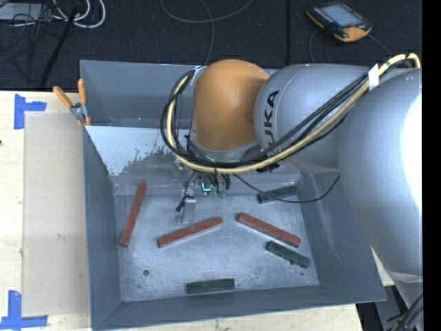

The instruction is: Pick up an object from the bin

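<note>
Gripper [184, 209]: positioned near the centre of the grey metal bin [103, 219]; jaw opening cannot be told, seemingly nothing held. Reddish-brown flat bar [189, 232], matte, straight-edged: laid just at its 5 o'clock. Dark green bar [278, 194]: at 3 o'clock, apart.

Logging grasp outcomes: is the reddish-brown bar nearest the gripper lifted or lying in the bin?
Lying in the bin. The reddish-brown bar lies flat on the floor, with the gripper just beside it.

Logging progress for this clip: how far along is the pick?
Nothing looks lifted yet. The hand is down in the bin, close to the left half of the middle reddish-brown bar. Grasping and lifting remain.
</note>
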Tool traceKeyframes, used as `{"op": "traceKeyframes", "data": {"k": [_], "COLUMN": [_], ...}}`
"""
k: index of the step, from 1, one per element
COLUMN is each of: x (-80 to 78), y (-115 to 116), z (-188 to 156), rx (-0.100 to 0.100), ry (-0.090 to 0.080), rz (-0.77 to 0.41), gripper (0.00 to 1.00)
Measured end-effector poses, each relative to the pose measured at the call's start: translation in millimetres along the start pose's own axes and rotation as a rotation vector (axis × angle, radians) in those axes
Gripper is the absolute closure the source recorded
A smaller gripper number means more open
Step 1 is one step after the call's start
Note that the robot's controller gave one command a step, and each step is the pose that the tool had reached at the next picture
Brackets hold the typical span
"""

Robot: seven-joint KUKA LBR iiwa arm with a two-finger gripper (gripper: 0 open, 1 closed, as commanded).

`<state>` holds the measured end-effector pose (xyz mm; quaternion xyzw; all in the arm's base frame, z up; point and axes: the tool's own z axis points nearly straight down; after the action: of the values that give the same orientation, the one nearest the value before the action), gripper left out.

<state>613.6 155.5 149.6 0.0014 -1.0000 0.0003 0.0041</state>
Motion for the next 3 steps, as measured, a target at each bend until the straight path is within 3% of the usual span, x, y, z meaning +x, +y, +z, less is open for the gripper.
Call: {"op": "traceKeyframes", "data": {"k": [2,3], "x": [-1.5,-0.4], "y": [-1.5,-32.0], "z": [-3.8,5.1], "rx": [-0.001,0.003], "ry": [-0.008,-0.004], "rz": [-0.001,-0.121], "gripper": [0.0,0.0]}}
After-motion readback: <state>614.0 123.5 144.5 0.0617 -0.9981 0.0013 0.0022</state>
